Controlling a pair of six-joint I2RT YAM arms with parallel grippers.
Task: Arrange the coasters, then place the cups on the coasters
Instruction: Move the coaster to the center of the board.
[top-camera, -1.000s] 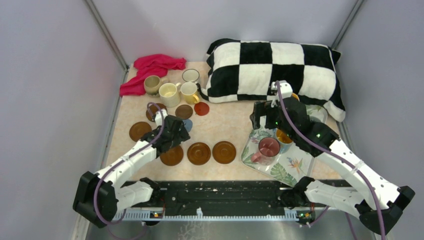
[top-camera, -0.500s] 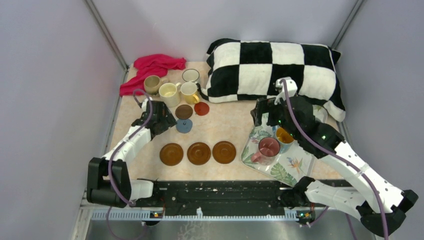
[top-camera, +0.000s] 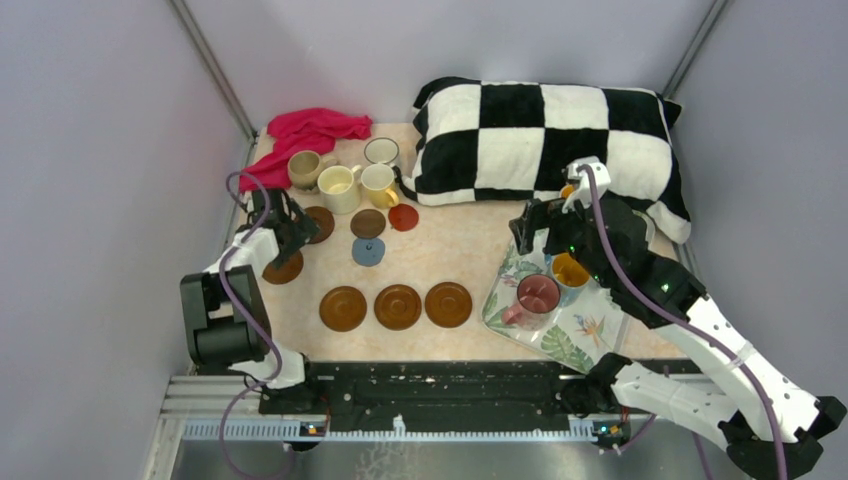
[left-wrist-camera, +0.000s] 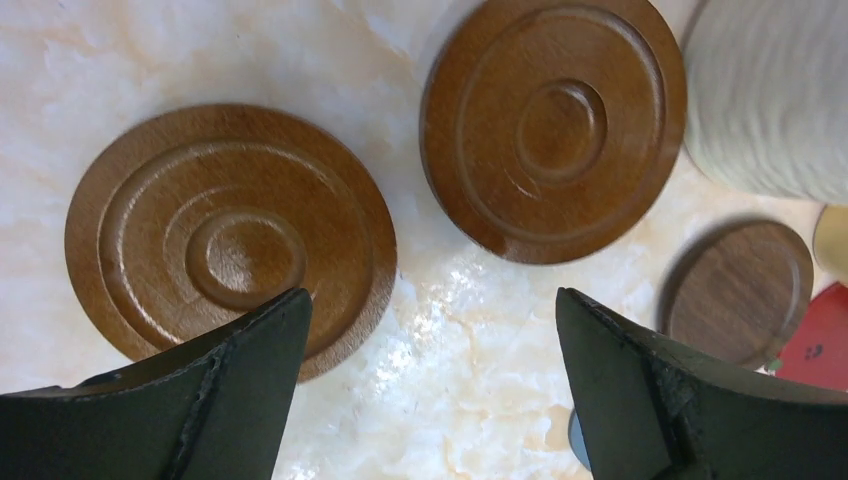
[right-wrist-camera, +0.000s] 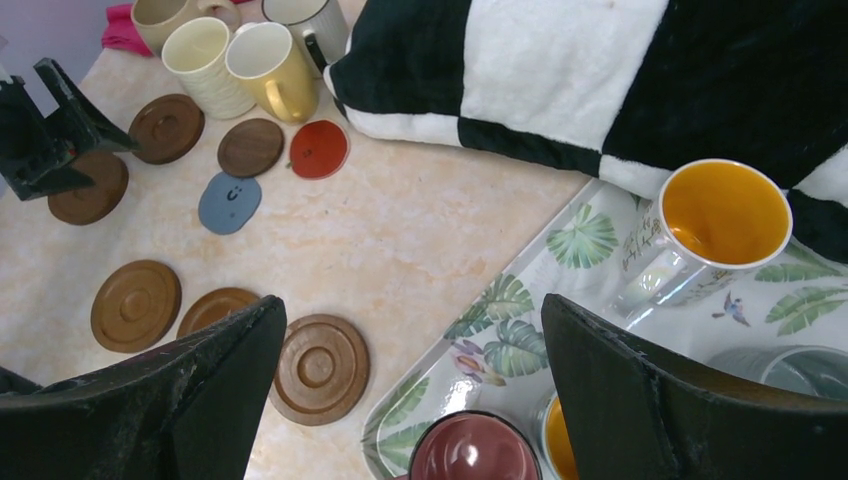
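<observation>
Top view, step: arranging coasters, I judge; three amber coasters (top-camera: 398, 306) sit in a row near the front; others lie loose behind; no cup is on a coaster yet
Top view, left tool (top-camera: 292, 238): released, empty, hovering between the near brown coaster (top-camera: 284, 268) and the far brown coaster (top-camera: 320, 222) by the tabletop's (top-camera: 450, 250) left edge
Top view, right tool (top-camera: 530, 232): released, empty, above the leaf-print tray (top-camera: 497, 300) holding the pink tumbler (top-camera: 537, 295)
Left wrist view: both brown coasters lie flat, just apart; nothing grasped
Right wrist view: mugs (right-wrist-camera: 205, 65) cluster beside the pillow (right-wrist-camera: 560, 70); blue-grey coaster (right-wrist-camera: 229, 203) and red coaster (right-wrist-camera: 319, 148) lie loose
Next move: probably lower onto one brown coaster; the thin disc needs fingertips down at the tabletop, astride its rim
</observation>
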